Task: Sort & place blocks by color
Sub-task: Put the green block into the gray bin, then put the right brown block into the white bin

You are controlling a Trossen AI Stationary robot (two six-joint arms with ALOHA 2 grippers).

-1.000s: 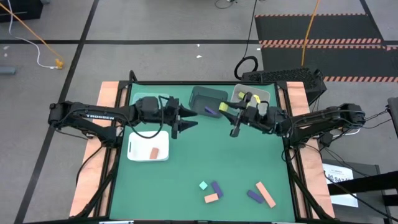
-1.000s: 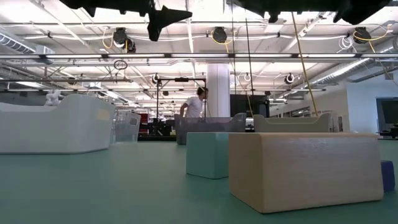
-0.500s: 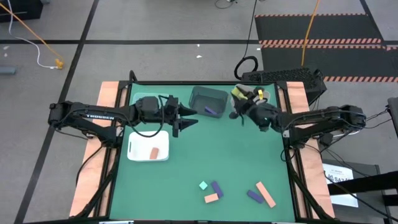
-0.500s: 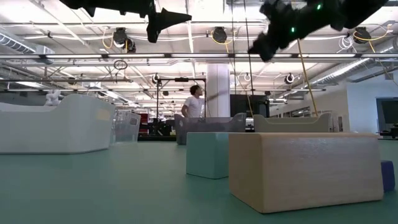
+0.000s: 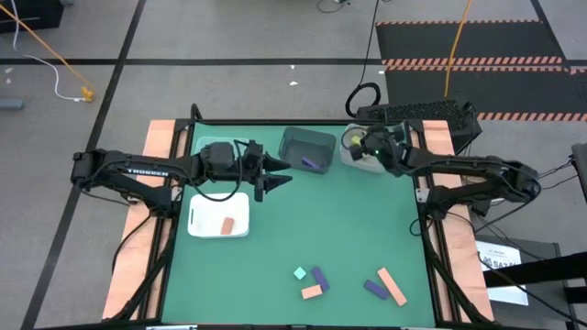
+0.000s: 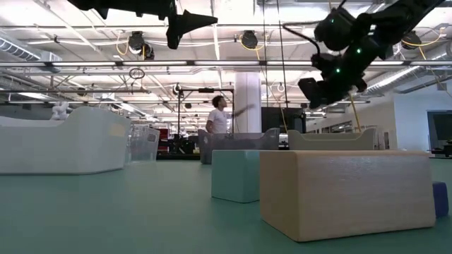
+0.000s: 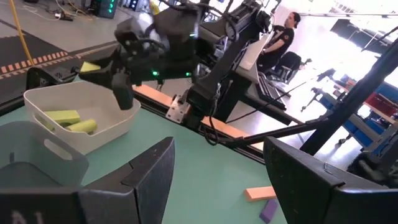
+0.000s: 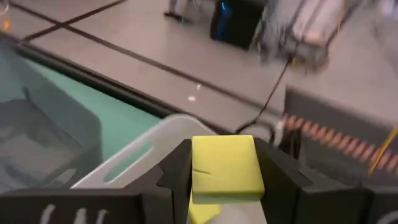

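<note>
- The right gripper (image 8: 224, 180) hangs over the clear bin (image 5: 378, 137) at the table's far right corner, its jaws clamped on a yellow-green block (image 8: 225, 169).
- Two more yellow-green blocks (image 7: 69, 120) lie inside that clear bin.
- The dark bin (image 5: 307, 145), just left of the clear bin, holds a purple block (image 5: 312, 164).
- The left gripper (image 5: 275, 174) waits left of the dark bin, raised off the table, with its fingers apart and nothing between them.
- The white tray (image 5: 219, 214), toward the near side from the left gripper, carries one salmon-orange block (image 5: 227, 225).
- Well away from the clear bin, near the table's front edge, sit a mint-teal cube (image 5: 300, 273), two purple blocks (image 5: 320, 278) and two salmon-orange bars (image 5: 392, 286).
</note>
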